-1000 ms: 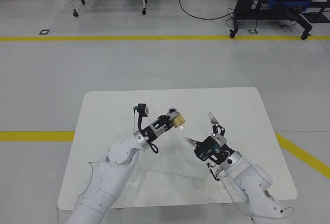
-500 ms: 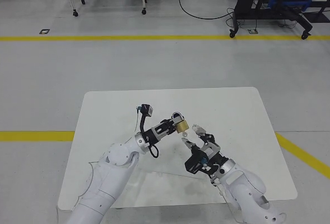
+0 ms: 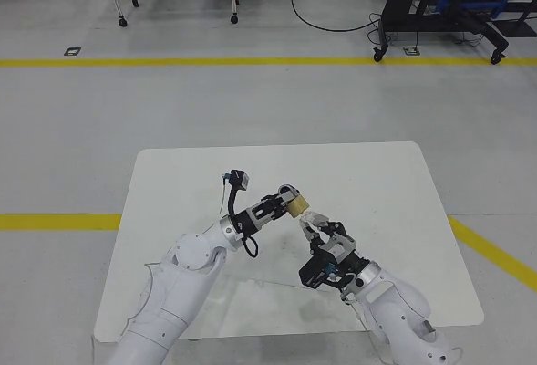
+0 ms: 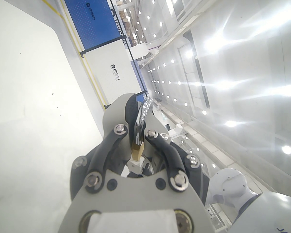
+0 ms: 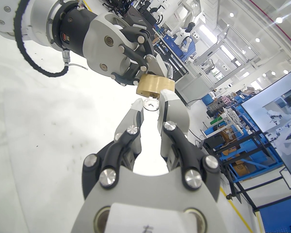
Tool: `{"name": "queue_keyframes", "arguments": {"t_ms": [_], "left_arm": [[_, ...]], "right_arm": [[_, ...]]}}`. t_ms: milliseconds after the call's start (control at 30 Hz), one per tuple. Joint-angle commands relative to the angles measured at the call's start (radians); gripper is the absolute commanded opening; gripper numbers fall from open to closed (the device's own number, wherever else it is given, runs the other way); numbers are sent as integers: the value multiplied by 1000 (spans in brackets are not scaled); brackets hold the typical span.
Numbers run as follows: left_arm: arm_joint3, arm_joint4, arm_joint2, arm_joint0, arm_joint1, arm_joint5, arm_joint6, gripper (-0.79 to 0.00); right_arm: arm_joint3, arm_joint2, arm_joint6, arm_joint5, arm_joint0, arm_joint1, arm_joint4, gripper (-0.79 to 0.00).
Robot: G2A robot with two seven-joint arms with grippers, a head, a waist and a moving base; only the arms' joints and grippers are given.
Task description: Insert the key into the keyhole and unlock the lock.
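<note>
A brass padlock point(image 3: 294, 203) is clamped in the closed left gripper point(image 3: 283, 203); the silver key point(image 5: 151, 104) at its underside is pinched by the nearly closed right gripper point(image 5: 151, 100).

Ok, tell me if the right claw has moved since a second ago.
Yes. In the top view the right claw has shifted away from the table's right edge toward the lock in the left claw, closing on the key.
</note>
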Motion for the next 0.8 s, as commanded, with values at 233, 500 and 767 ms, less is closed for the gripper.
{"name": "queue_keyframes", "arguments": {"t_ms": [233, 500, 767], "left_arm": [[-1, -2, 5, -1, 2, 8, -2, -785], [-3, -4, 7, -2, 4, 10, -1, -785], [0, 3, 2, -2, 6, 7, 33, -785]], "right_arm": [[0, -5, 12, -7, 7, 0, -6, -785], [5, -7, 38, -35, 18, 1, 1, -785], [-2, -2, 34, -31, 12, 2, 9, -727]]}}
